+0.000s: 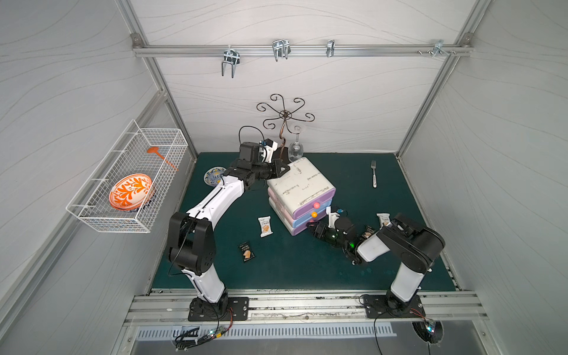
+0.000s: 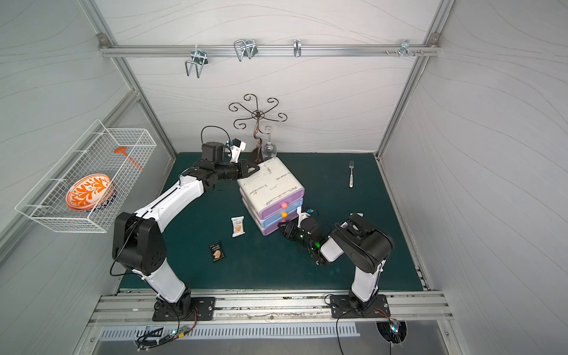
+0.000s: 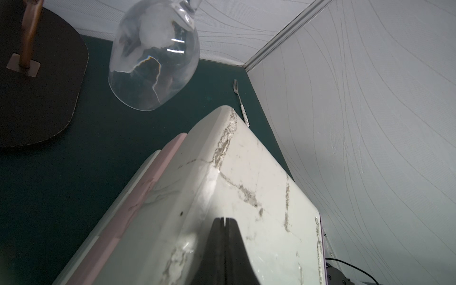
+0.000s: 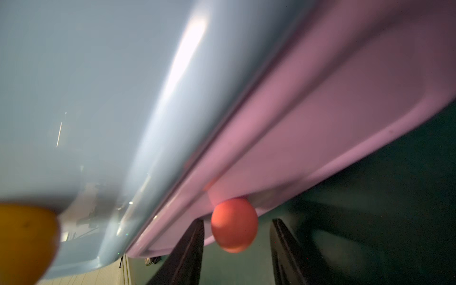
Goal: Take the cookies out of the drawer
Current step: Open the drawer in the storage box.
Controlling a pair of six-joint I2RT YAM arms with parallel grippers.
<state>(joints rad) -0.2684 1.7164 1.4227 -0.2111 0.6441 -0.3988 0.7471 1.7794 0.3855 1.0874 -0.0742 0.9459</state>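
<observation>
The cabinet is pinned at its far-left top corner by the left gripper, jaws pressed together, presumably so that nothing slides when the bottom drawer is pulled. The drawer's knob is straddled but not gripped by the right gripper, jaws parted. Of the cookies, a white packet and a black packet are laid on the green mat near-left of the cabinet and another packet right of it, the rest being hidden; the mat is enclosed by white walls, with a wire basket hung left.

A robotics lab test cell — white panel walls in an aluminium frame, the left arm and right arm bolted to a rail at the picture's lower edge, a green-matted worktop.
</observation>
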